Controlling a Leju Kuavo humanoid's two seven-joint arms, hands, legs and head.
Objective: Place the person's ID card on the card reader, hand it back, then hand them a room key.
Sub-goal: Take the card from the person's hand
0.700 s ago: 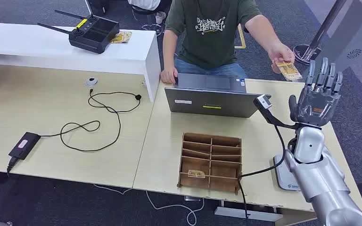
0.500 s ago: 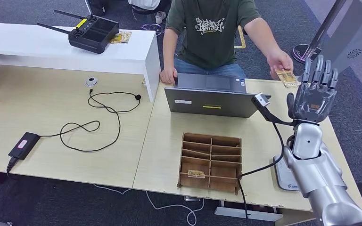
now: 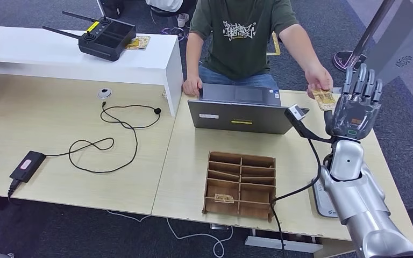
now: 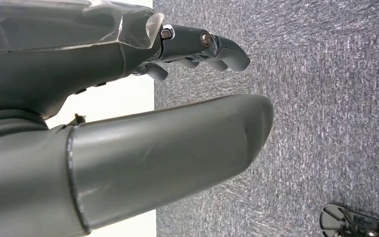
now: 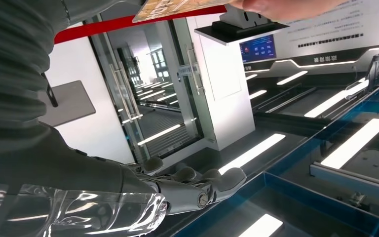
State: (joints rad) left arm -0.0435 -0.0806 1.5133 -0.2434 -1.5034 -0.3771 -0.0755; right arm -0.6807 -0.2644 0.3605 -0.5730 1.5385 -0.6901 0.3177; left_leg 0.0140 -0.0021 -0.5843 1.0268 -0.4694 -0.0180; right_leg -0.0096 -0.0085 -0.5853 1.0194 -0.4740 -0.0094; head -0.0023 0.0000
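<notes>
My right hand stands raised, fingers straight and spread, holding nothing, just beside the person's ID card.

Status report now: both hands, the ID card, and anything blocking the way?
Right hand raised, open, beside ID card. Card in person's hand, not taken. Left hand holds nothing. Way clear.
</notes>
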